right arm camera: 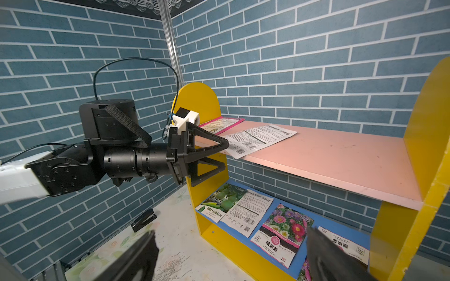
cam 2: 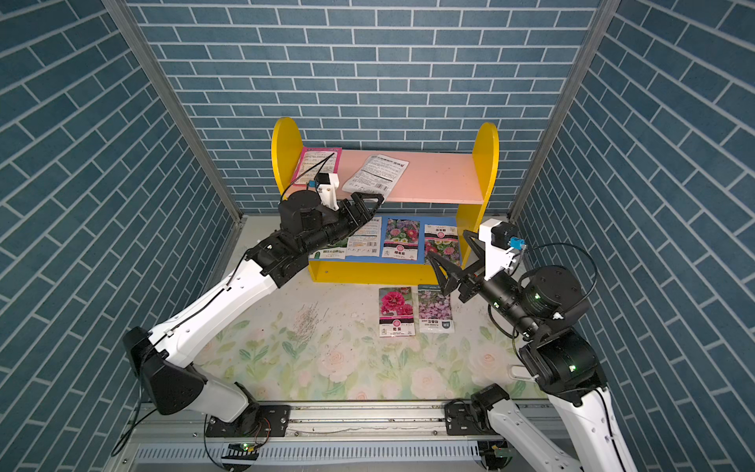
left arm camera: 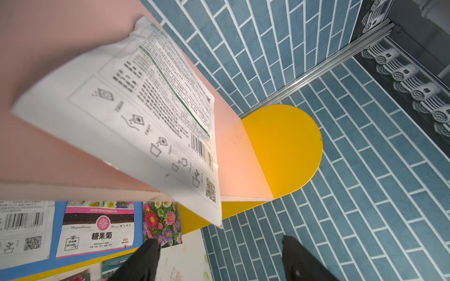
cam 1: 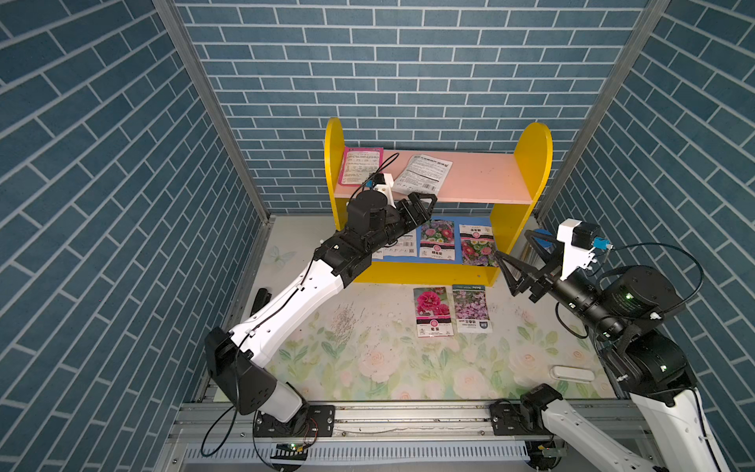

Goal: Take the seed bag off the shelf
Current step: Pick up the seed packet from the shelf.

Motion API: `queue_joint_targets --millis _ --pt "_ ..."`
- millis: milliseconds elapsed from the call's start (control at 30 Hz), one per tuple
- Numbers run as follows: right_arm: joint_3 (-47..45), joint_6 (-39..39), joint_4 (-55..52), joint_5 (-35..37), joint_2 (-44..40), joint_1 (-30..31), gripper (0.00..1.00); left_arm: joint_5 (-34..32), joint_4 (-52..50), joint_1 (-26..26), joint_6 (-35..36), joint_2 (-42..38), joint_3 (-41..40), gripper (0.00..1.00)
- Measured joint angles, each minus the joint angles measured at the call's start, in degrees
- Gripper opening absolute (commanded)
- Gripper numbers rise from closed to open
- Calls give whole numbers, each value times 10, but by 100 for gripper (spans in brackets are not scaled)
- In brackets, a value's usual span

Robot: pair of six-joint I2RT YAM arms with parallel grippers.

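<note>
Left jaws are open, one above and one below the front edge of the shelf's [cam 1: 531,163] pink upper board [cam 1: 482,175], right at the overhanging corner of the white seed bag [cam 1: 425,173]. We see no clamp on it. The bag lies print side up on that board, beside a pink packet [cam 1: 361,165]. Right jaws are open and empty, near the shelf's right side panel.

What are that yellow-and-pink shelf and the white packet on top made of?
The shelf looks like painted wood or fibreboard: flat matte boards, paler cut edges. The white packet seems thin printed paper or plastic film; it lies slightly bowed, a corner overhanging the edge.
</note>
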Motion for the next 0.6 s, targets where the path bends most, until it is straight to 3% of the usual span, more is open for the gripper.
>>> queue_joint_targets --millis 167,600 --pt "0 0 0 3 0 0 96 11 5 5 -6 14 15 65" --pt "0 -2 -1 7 1 0 96 33 14 21 -17 49 40 51"
